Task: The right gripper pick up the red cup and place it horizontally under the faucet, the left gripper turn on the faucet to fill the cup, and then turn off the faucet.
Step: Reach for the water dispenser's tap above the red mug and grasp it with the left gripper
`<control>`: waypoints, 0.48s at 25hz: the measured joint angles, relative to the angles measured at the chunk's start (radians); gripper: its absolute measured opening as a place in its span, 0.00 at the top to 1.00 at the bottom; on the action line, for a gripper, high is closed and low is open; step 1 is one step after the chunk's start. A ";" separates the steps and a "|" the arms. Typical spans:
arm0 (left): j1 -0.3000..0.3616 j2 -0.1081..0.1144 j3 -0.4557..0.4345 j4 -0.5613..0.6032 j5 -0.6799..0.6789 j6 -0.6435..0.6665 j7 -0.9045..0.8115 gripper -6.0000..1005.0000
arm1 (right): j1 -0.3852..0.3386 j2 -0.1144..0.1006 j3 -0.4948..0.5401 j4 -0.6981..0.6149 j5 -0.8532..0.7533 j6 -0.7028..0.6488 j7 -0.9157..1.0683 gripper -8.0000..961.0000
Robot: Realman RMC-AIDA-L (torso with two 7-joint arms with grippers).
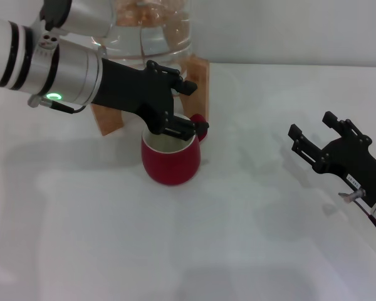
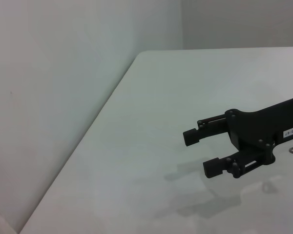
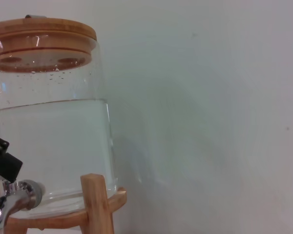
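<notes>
The red cup [image 1: 171,162] stands upright on the white table in front of the glass water jar [image 1: 144,37], its cream inside showing. My left gripper [image 1: 202,108] hovers just above the cup's rim with its jaws apart, hiding the faucet in the head view. In the right wrist view the chrome faucet [image 3: 12,197] shows at the jar's [image 3: 53,141] base, with a black finger [image 3: 2,161] of the left gripper against its top. I see no water stream. My right gripper [image 1: 311,123] [image 2: 198,153] is open and empty, well to the right of the cup.
The jar sits in a wooden stand [image 1: 199,72] [image 3: 95,200] with a wooden lid [image 3: 39,34] on top. White table [image 1: 238,238] spreads in front and between the cup and the right gripper. A wall stands behind the jar.
</notes>
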 joint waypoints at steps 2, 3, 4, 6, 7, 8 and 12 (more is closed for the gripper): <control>0.004 -0.001 0.000 0.010 0.000 -0.004 -0.005 0.25 | 0.001 -0.001 0.000 0.000 0.000 0.000 0.000 0.16; 0.005 -0.001 0.000 0.013 0.000 -0.007 -0.008 0.25 | 0.002 -0.001 0.000 0.000 0.000 0.000 0.000 0.16; 0.005 -0.001 -0.001 0.016 0.000 -0.010 -0.008 0.25 | 0.002 -0.001 0.000 0.000 0.000 0.000 0.000 0.16; 0.006 0.000 -0.001 0.020 0.000 -0.017 -0.010 0.25 | 0.003 -0.001 0.000 0.000 0.000 0.000 0.000 0.16; 0.006 0.000 -0.003 0.023 -0.001 -0.018 -0.010 0.25 | 0.003 -0.001 0.000 0.000 0.000 0.000 0.000 0.16; 0.006 0.000 -0.006 0.027 -0.002 -0.018 -0.010 0.25 | 0.004 -0.001 0.000 0.000 0.000 0.000 0.000 0.16; 0.008 -0.002 -0.019 0.048 -0.012 -0.004 -0.003 0.25 | 0.006 -0.001 0.000 0.000 0.000 0.000 0.000 0.16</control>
